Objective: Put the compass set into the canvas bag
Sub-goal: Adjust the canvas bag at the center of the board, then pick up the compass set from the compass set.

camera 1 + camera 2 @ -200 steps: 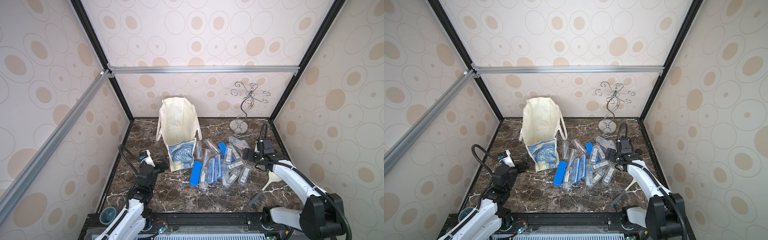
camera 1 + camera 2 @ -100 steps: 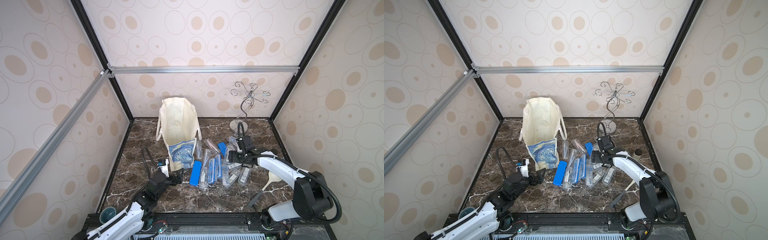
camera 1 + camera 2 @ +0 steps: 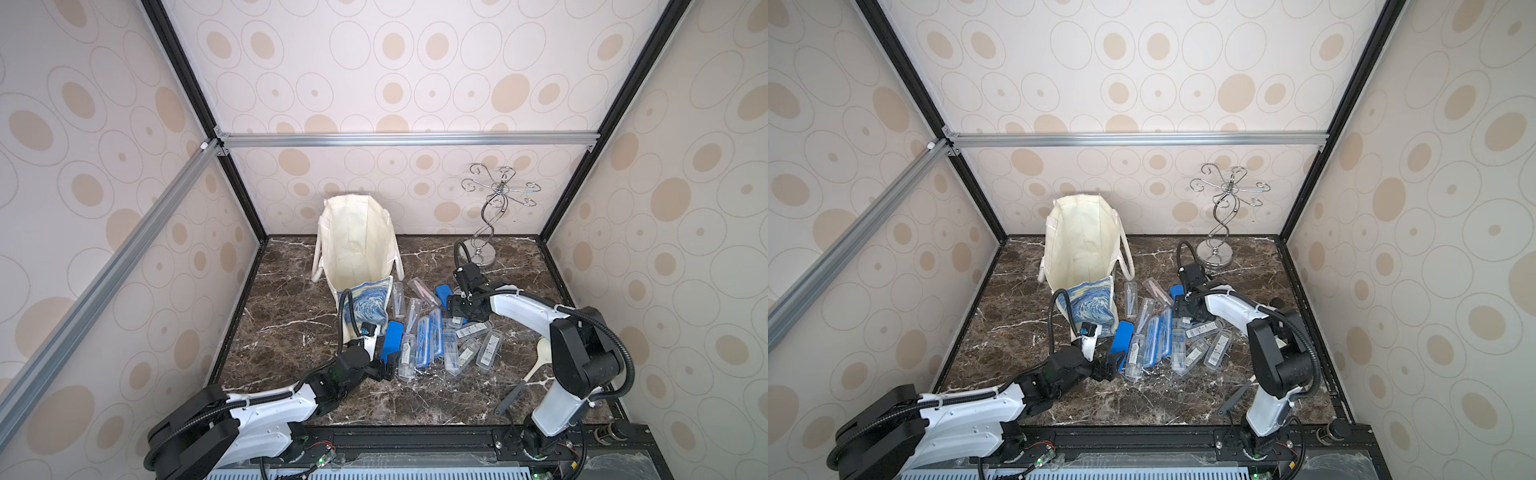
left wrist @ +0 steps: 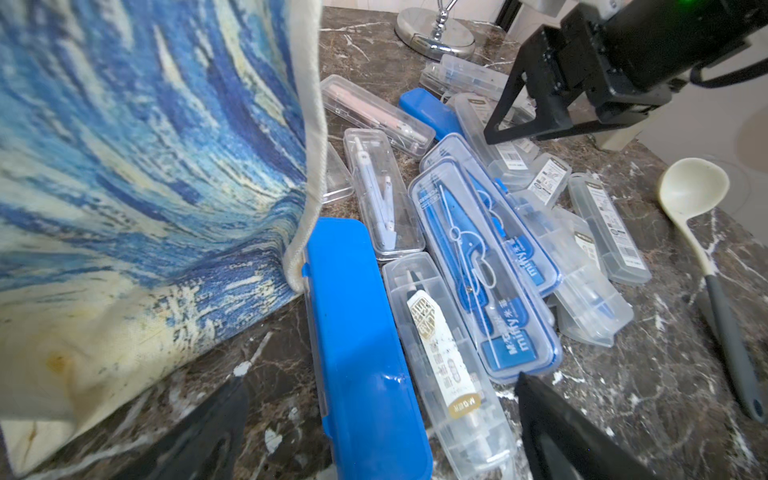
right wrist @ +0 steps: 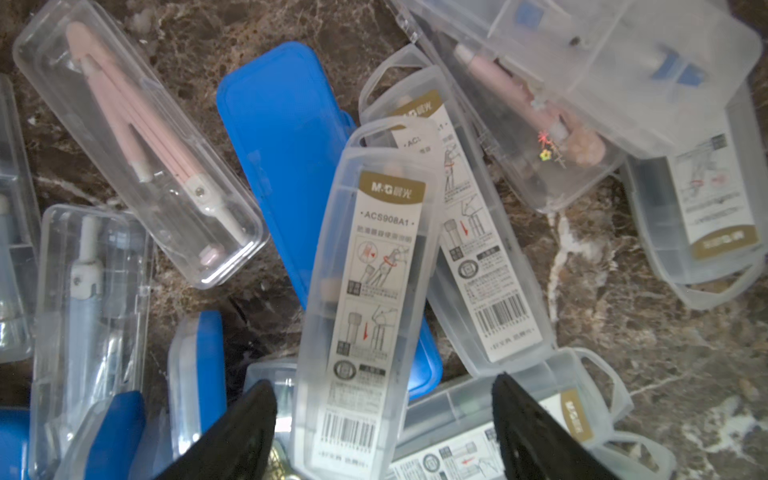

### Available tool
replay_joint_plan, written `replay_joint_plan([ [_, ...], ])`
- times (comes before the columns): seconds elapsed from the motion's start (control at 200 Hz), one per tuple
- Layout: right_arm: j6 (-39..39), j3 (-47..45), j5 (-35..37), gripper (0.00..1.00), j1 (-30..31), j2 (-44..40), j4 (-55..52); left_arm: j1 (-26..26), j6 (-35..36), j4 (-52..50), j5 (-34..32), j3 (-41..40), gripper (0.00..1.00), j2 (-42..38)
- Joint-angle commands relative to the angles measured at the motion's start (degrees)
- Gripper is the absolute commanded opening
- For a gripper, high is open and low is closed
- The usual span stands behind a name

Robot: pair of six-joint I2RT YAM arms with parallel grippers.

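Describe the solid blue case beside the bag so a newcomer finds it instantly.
Find the canvas bag standing on the dark table. At its painted lower corner lies the blue case. Its lid is opaque blue; neighbouring cases are see-through.

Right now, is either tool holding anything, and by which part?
Nothing held. Left tool open at the blue case; right tool open astride a labelled clear case, not touching it.

canvas bag (image 4: pixel 145 166): cropped by the left wrist frame, only its painted face and one hem show
left gripper (image 4: pixel 382 380): two blurred dark fingers (image 4: pixel 208 432), their bases out of frame
right gripper (image 5: pixel 382 381): only blurred fingertips (image 5: pixel 536 432) show in its wrist view
ladle (image 3: pixel 542 351): at 4 o'clock of the compass sets (image 3: pixel 424 343), bowl partly behind the right arm (image 3: pixel 523 309)
case labels (image 3: pixel 469 331): too small to read in both top views
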Motion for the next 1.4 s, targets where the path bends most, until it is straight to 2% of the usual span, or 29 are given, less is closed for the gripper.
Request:
replay_joint_plan([
  [0.0,0.72,1.59,0.08,0.84,0.09,1.00,-1.07,-0.17,0.97,5.42,-5.71,2.76,1.00,2.98],
  [0.16,0.14,2.27,0.41,0.84,0.11,1.70,-1.14,2.44,1.05,4.40,-10.86,4.77,1.00,5.92],
  [0.615,-1.10,7.83,1.22,0.83,0.03,5.90,-4.22,16.00,4.57,5.20,-9.30,9.24,1.00,11.35],
  [0.795,-0.82,9.48,1.61,0.81,0.02,7.93,-5.23,17.84,5.55,5.77,-9.68,10.75,1.00,12.24],
  [0.945,-0.49,10.83,1.60,0.79,0.03,9.85,-5.38,19.15,5.07,5.50,-10.10,9.57,1.00,9.90],
  [1.04,-0.33,11.49,1.76,0.78,-0.01,10.77,-5.31,19.34,6.31,6.51,-7.50,7.90,1.00,7.19],
  [1.16,-0.11,12.11,2.00,0.76,-0.13,11.89,-5.38,19.31,9.57,10.52,1.34,4.43,1.00,2.83],
  [1.336,-0.08,11.74,1.71,0.67,-0.17,12.38,-4.96,18.89,5.14,9.48,8.87,1.76,1.00,-2.93],
  [1.391,-0.07,11.46,1.72,0.63,-0.29,12.22,-4.82,16.51,4.84,9.41,7.37,1.25,1.00,-4.39],
])
